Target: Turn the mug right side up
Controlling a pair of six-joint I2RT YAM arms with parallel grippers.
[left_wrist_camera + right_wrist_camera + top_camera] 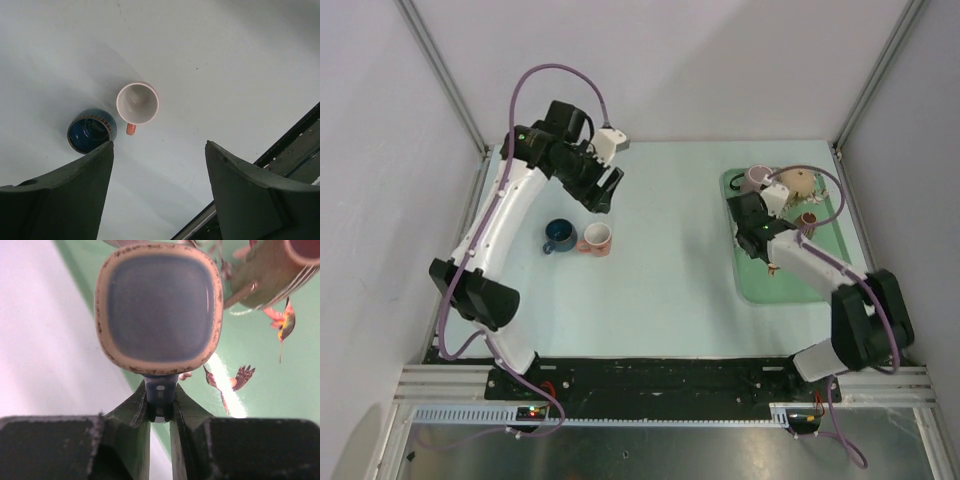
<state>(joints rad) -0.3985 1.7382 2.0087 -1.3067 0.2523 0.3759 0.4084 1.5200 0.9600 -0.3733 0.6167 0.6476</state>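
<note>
While my right gripper is clenched on the handle of the mug, the turning step is in hand, as I judge it. The grasp is made but the mug is not yet set upright.

The mug is over the green tray, close to the tray's left edge, where the white table begins. One broad face, blue-grey inside a speckled cream rim, points straight at my wrist camera. I cannot tell whether that face is the mouth or the base, nor whether the mug is lifted or resting on the tray. An olive cup sits on the tray just beside it, towards the tray's middle.

My left gripper is released, its jaws wide apart and holding nothing. It hangs above the table well to the left of the tray, over a pink mug and a dark blue mug. Both of those stand mouth up and side by side.

The next move calls for a handover of the mug to my left gripper. The handle must stay firmly pinched so the mug does not swing. Then comes my left gripper's hold on the mug, before my right lets go.
</note>
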